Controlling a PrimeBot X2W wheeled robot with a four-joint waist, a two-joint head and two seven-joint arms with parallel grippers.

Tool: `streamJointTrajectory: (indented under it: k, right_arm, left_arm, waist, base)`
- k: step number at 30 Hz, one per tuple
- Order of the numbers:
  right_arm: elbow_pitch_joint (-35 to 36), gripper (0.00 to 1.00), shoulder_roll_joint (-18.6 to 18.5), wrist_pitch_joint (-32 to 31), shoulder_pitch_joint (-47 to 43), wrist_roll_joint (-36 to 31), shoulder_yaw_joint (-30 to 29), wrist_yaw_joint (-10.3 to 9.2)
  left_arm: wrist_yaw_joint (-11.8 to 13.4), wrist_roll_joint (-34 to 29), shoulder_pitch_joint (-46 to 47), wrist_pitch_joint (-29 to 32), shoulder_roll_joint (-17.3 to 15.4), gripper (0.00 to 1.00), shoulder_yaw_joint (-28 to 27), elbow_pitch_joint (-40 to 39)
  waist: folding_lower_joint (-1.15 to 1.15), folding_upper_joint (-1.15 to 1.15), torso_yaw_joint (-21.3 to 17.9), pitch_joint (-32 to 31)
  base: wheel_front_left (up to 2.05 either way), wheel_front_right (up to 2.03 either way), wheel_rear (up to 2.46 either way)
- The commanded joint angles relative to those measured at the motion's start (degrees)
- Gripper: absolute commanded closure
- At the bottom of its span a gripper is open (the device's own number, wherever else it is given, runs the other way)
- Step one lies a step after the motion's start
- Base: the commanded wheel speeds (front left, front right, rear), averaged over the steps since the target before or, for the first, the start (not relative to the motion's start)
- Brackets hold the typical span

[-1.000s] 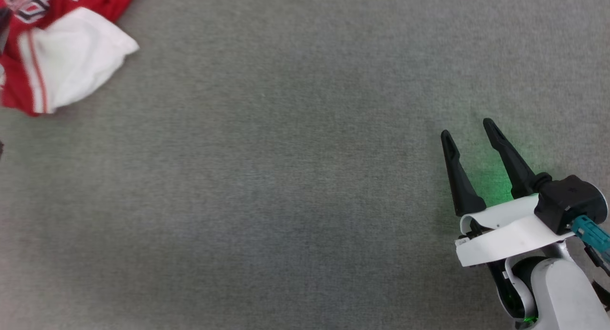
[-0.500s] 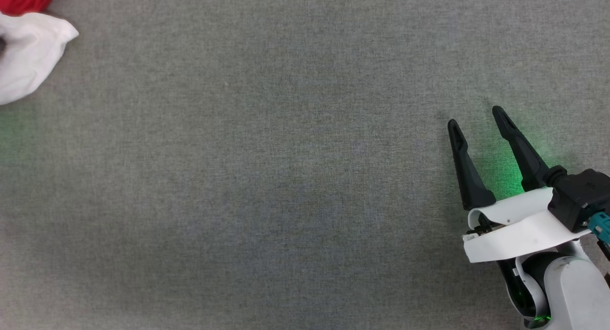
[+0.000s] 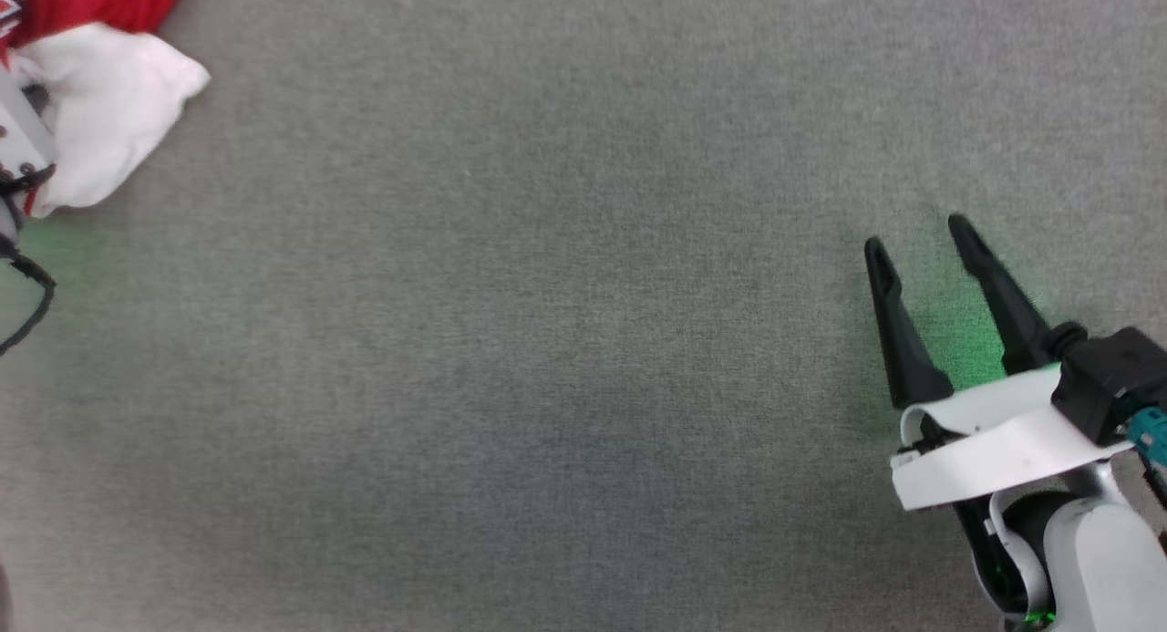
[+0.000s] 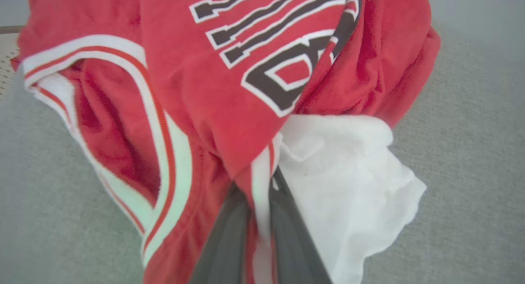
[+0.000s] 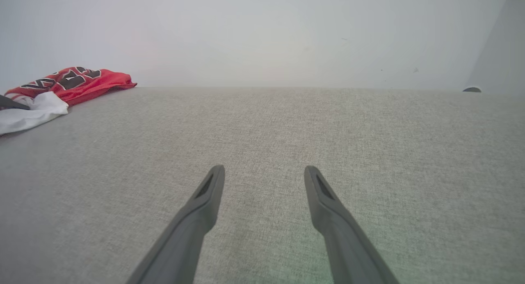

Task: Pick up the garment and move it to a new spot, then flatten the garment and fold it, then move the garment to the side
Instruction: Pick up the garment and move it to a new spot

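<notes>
Left wrist view: the left gripper has just closed. Its 2 dark fingers stand almost together with a red-and-white striped seam of the garment pinched between them, right where the red body meets the white sleeve. The black lettering runs off toward 1 o'clock and the open, trimmed armhole sits at 9 o'clock.

In the head view the garment lies bunched at 10 o'clock on the grey surface, with the pale body of the left gripper against its sleeve at the frame's left edge. That view has slid sideways over the last second, which is the camera turning, not the shirt travelling.

The right gripper hangs at 4 o'clock, jaws wide and holding nothing, well apart from the cloth. In its own wrist view the right gripper points across bare surface, and the garment sits far off at 10 o'clock.

With the pinch taken, the pick-up looks ready to begin: the lift and carry to a new spot come next. The hold is on 1 seam only, so the rest will likely dangle and drag.
</notes>
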State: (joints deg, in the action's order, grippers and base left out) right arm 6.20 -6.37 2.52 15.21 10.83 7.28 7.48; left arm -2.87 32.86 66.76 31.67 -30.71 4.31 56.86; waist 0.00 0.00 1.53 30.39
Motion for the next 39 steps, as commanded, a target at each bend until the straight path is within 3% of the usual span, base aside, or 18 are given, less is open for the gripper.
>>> streamJointTrajectory:
  k: [1, 12, 23, 32, 39]
  right_arm:
    - [-0.38, 0.0, 0.15, 0.2, -1.07, 0.66, -0.13, 0.02]
    - [-3.98, 0.0, 1.34, 0.76, -5.86, 1.58, 0.33, 0.02]
    - [-6.73, 0.0, 2.82, 1.56, -10.53, 2.59, 0.78, 0.03]
    - [-6.78, 0.0, 3.37, 1.93, -13.45, 2.52, -0.73, 0.03]
    - [-6.08, 0.0, 3.46, 1.69, -14.78, 1.21, -5.61, 0.02]
  left_arm:
    - [-0.5, 0.02, -0.48, -0.94, -0.04, 1.0, 0.12, 0.0]
    - [-3.66, -2.17, 1.81, -10.72, -0.94, 1.0, 3.35, -2.43]
    - [-4.6, -4.17, 6.28, -21.17, -0.32, 1.0, 10.67, -7.61]
    - [-4.65, 2.43, 8.23, -20.89, -0.93, 1.0, 20.43, -14.44]
    - [-4.65, 8.93, 8.06, -19.4, -2.58, 1.0, 25.03, -21.34]
  waist:
    - [0.0, 0.0, 1.64, -3.09]
    - [0.0, 0.0, 5.05, -15.15]
    - [0.0, 0.0, 6.99, -25.34]
    - [0.0, 0.0, 7.14, -30.58]
    - [0.0, 0.0, 5.13, -31.59]
  base:
    - [0.0, 0.0, 0.0]
    - [0.0, 0.0, 0.0]
    - [0.0, 0.0, 0.0]
    - [0.0, 0.0, 0.0]
    - [0.0, 0.0, 0.0]
